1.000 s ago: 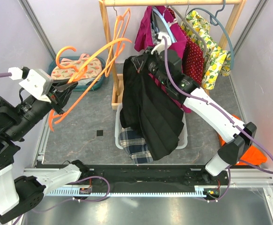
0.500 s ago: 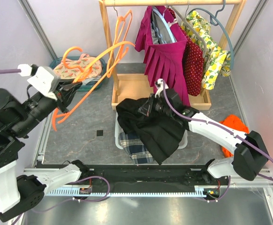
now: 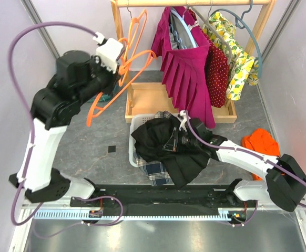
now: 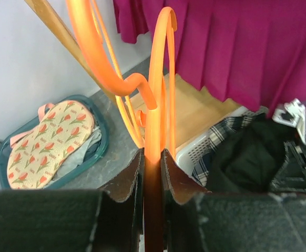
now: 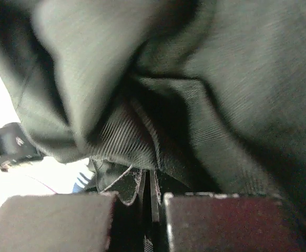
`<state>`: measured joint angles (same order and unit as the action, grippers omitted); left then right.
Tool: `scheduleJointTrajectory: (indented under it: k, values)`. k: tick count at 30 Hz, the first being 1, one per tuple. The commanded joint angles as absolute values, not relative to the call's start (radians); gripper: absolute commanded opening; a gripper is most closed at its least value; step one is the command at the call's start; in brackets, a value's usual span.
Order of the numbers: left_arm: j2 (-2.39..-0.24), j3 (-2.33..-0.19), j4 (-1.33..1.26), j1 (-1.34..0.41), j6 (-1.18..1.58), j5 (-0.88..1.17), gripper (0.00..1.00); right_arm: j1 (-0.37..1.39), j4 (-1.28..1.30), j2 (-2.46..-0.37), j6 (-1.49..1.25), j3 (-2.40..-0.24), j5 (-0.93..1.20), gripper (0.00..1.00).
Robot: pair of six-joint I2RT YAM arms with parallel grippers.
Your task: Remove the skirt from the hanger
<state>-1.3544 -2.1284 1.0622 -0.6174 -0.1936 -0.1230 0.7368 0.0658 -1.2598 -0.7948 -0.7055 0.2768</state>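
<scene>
Skirt (image 3: 158,139): black, bunched in a dark heap on top of the white basket (image 3: 132,149) at mid-table. Long axis runs on a diagonal in the top view, from the far-left corner of the basket toward the near right. The broad, crumpled end sits over the basket. The narrower end spills over the near rim and points toward the arm bases. Folds hide which end is the waist.

Plaid cloth (image 3: 152,169) lies under the skirt and shows at the basket's near-left corner.

Orange hanger (image 4: 154,121): up in the air at far left, well apart from the skirt. It is tilted, with its long axis slanting from low left up toward the wooden rack post.

Left gripper (image 4: 152,155): fingers drawn in narrow, clamped on both sides of the hanger's orange bar. The bar runs straight up between the pads.

Right gripper (image 5: 145,181): low over the basket, buried in the heap. The fingers are almost together, with only a slit between them, pinching a ribbed fold of the black cloth. Fabric fills the wrist view.
</scene>
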Motion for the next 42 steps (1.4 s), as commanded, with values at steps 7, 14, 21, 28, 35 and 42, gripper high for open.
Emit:
scheduleJointTrajectory:
  k: [7,14,21,28,35,42]
  values:
    - [-1.578,-2.408,1.071,-0.614,-0.138,-0.282,0.02,0.792,-0.167,-1.433,-0.824,-0.474,0.296,0.00]
    - [-1.690,-2.566,1.006,-0.615,-0.147,-0.290,0.02,0.804,-0.321,-1.525,-0.813,-0.390,0.218,0.00]
    - [-1.761,-2.566,0.809,-0.620,-0.207,-0.294,0.02,0.845,-0.316,-1.441,-0.788,-0.362,0.089,0.00]
    - [-1.877,-2.556,0.588,-0.618,-0.362,-0.403,0.02,0.914,-0.244,-1.298,-0.781,-0.370,0.006,0.00]
    - [-1.971,-2.583,0.437,-0.614,-0.502,-0.477,0.02,0.916,-0.229,-1.206,-0.793,-0.344,-0.012,0.00]
    - [-2.013,-2.568,0.436,-0.586,-0.515,-0.525,0.02,0.917,-0.216,-1.160,-0.805,-0.316,-0.008,0.00]
